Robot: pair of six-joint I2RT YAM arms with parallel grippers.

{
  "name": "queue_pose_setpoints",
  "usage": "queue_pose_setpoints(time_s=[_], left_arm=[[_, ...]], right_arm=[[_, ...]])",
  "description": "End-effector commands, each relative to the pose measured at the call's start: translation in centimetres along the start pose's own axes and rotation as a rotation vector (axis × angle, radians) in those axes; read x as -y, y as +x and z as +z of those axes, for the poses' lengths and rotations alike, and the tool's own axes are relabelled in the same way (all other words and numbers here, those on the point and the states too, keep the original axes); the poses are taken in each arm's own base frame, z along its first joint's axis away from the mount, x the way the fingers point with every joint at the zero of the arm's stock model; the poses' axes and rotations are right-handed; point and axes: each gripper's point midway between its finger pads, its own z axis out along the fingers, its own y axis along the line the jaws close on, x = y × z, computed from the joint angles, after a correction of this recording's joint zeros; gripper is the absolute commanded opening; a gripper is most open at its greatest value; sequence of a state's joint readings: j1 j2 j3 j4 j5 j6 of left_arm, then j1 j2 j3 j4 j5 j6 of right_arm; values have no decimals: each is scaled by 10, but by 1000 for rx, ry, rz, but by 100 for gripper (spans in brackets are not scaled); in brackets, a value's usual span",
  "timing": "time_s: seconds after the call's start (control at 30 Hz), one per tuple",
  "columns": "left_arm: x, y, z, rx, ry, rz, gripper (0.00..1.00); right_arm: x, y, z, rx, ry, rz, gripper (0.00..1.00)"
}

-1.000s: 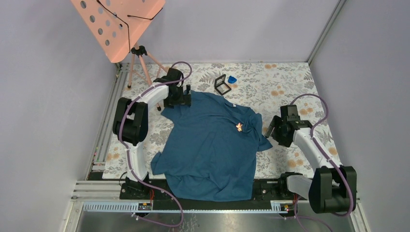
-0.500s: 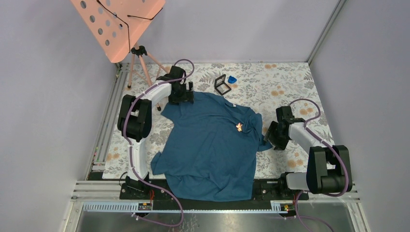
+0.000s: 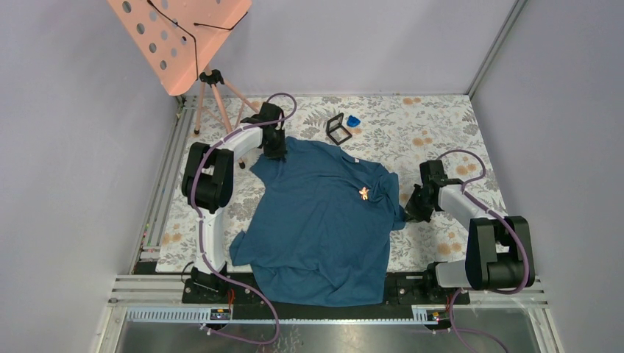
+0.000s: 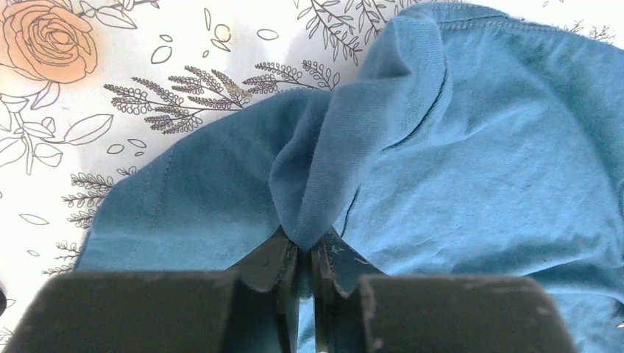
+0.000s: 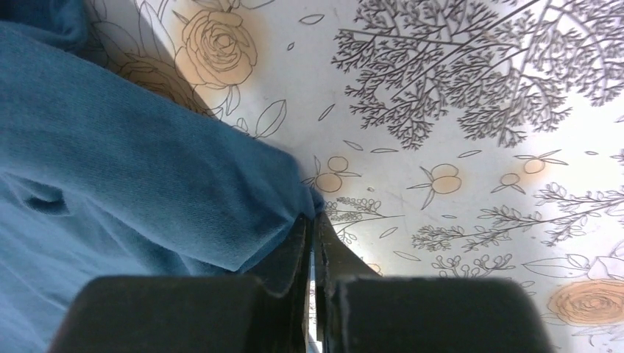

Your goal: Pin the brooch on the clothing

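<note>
The clothing (image 3: pixel 316 220), a dark teal T-shirt, lies spread on the floral cloth. The brooch (image 3: pixel 364 193), a tiny star-shaped ornament, sits on its upper right chest; neither wrist view shows it. My left gripper (image 3: pixel 277 149) is at the shirt's far left corner. In the left wrist view this gripper (image 4: pixel 305 246) is shut on a raised fold of the clothing (image 4: pixel 471 162). My right gripper (image 3: pixel 407 214) is at the right sleeve's edge. In the right wrist view this gripper (image 5: pixel 312 220) is shut, pinching the sleeve edge of the clothing (image 5: pixel 132 169).
A black square case (image 3: pixel 338 129) and a small blue object (image 3: pixel 354 120) lie beyond the collar. A peach perforated music stand (image 3: pixel 180 40) on a tripod (image 3: pixel 213 95) stands at the back left. The floral tablecloth (image 3: pixel 441 125) covers the table.
Both grippers went from open to shut. The left one moved right onto the shirt's corner and gathered a fold; the right one moved in to the sleeve edge and pinched it.
</note>
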State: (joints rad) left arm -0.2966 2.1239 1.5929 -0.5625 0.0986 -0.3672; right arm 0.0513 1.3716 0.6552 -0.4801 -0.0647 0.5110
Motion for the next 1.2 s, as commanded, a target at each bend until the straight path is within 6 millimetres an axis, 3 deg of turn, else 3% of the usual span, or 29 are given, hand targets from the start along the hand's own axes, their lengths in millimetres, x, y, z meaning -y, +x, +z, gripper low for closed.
queue_pose_setpoints(time_s=[0.0, 0.23, 0.57, 0.7, 0.87, 1.03, 1.1, 1.17], left_arm=[[2, -28, -10, 81, 12, 5, 7], [-14, -35, -14, 94, -14, -22, 1], [-30, -43, -17, 104, -19, -68, 0], [-37, -45, -18, 108, -25, -86, 0], [-42, -46, -17, 104, -27, -106, 0], [-40, -47, -18, 107, -19, -103, 1], [-40, -50, -22, 118, -23, -95, 6], [-39, -53, -26, 129, -20, -88, 20]], right_arm=[[6, -31, -13, 122, 69, -3, 0], [32, -105, -49, 287, 203, 84, 0], [76, -186, -56, 346, 284, 257, 0], [95, -202, -49, 343, 345, 290, 0], [118, -208, -34, 297, 377, 329, 0], [121, -210, -22, 267, 357, 327, 0], [118, -212, -21, 258, 336, 319, 8], [111, -214, -22, 254, 298, 304, 30]])
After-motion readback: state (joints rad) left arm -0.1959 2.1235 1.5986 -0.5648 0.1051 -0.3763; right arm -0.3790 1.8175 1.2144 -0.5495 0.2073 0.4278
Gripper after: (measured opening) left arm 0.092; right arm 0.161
